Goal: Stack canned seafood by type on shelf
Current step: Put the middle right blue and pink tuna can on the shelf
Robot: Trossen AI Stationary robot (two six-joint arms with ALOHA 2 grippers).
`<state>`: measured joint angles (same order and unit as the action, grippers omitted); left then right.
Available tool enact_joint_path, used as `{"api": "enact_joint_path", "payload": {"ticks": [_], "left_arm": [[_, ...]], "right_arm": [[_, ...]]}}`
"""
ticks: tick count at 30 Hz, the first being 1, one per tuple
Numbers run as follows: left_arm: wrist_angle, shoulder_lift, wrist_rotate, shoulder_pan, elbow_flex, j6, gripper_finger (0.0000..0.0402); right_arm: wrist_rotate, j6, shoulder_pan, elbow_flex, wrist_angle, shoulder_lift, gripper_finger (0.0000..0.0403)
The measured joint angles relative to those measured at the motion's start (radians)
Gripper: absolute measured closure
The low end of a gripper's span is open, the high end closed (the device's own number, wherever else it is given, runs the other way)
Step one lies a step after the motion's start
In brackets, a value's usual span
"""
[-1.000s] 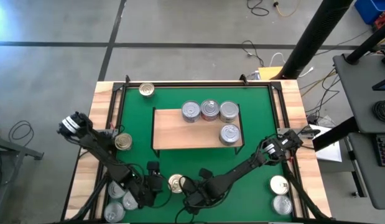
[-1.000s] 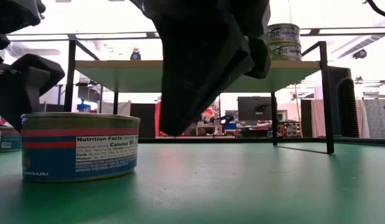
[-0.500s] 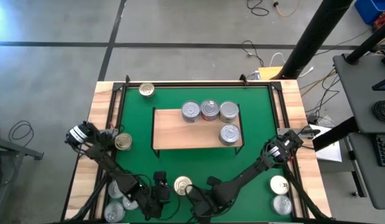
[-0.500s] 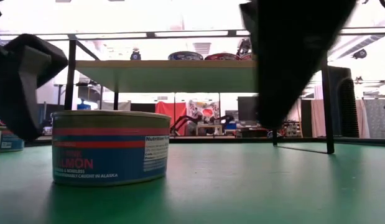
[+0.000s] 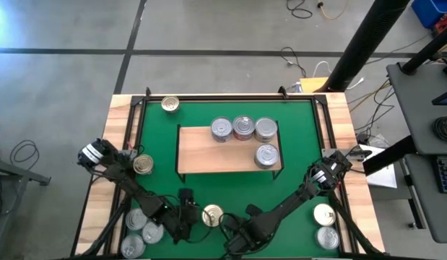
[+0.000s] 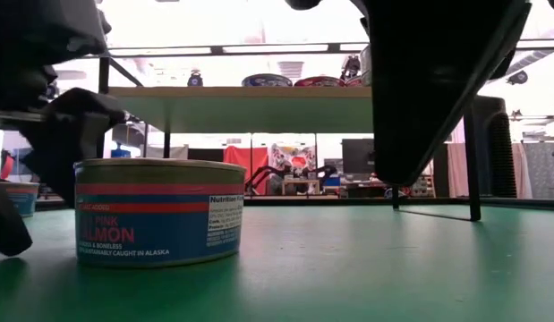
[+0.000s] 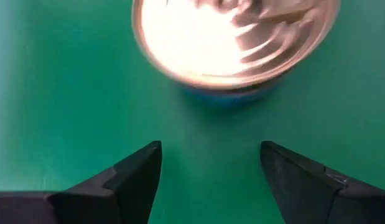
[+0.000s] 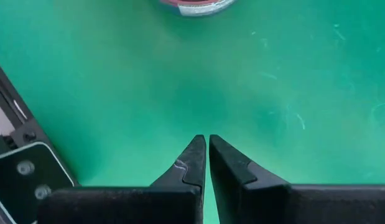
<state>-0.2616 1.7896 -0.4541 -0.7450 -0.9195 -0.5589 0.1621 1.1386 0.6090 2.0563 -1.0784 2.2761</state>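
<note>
A salmon tin (image 5: pixel 212 214) with a gold-toned lid and a blue and red label (image 6: pixel 158 210) stands on the green mat (image 5: pixel 158 137) near the front edge. My left gripper (image 5: pixel 188 217) is open just to its left, with the tin (image 7: pixel 236 37) ahead of the fingertips and apart from them. My right gripper (image 5: pixel 232 225) hangs shut to the tin's right, its tips (image 8: pixel 206 155) above bare mat. The light-wood shelf (image 5: pixel 209 155) bears several silver tins: three in a row at the back (image 5: pixel 243 127) and one at the front right (image 5: pixel 266 154).
Loose tins lie around: one at the mat's far left corner (image 5: pixel 170 105), one at its left edge (image 5: pixel 143 165), three at the near left (image 5: pixel 144 231), two at the near right (image 5: pixel 326 225). The shelf's left third is bare wood.
The salmon tin has slid a little toward the table's right and turned about, so another part of its label now faces the low view. My right gripper has drawn away from it toward the right. My left gripper has come closer to the tin from the left, staying open.
</note>
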Motion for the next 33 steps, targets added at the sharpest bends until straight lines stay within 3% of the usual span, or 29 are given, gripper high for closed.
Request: {"api": "enact_joint_path", "payload": {"ticks": [4, 10, 16, 21, 28, 33], "left_arm": [[0.090, 0.005, 0.001, 0.004, 0.001, 0.097, 0.0143], [0.138, 0.004, 0.033, -0.013, -0.036, 0.106, 0.0143], [0.084, 0.002, 0.047, -0.054, -0.058, 0.040, 0.0143], [0.043, 0.003, -0.025, -0.048, 0.002, -0.003, 0.0143], [0.265, 0.004, -0.016, -0.007, 0.095, 0.104, 0.0143], [0.313, 0.007, 0.002, -0.001, 0.096, 0.119, 0.0143]], "right_arm": [[-0.003, 0.051, 0.002, 0.000, 0.007, 0.000, 0.0390], [-0.011, 0.093, 0.011, 0.000, 0.014, 0.000, 0.0390], [-0.012, 0.106, 0.013, 0.000, 0.014, 0.000, 0.0390], [-0.003, 0.156, 0.006, -0.004, 0.015, 0.000, 0.0390], [-0.005, 0.317, -0.043, -0.011, 0.022, 0.014, 0.0390], [-0.005, 0.354, -0.058, -0.011, 0.106, 0.030, 0.0390]]}}
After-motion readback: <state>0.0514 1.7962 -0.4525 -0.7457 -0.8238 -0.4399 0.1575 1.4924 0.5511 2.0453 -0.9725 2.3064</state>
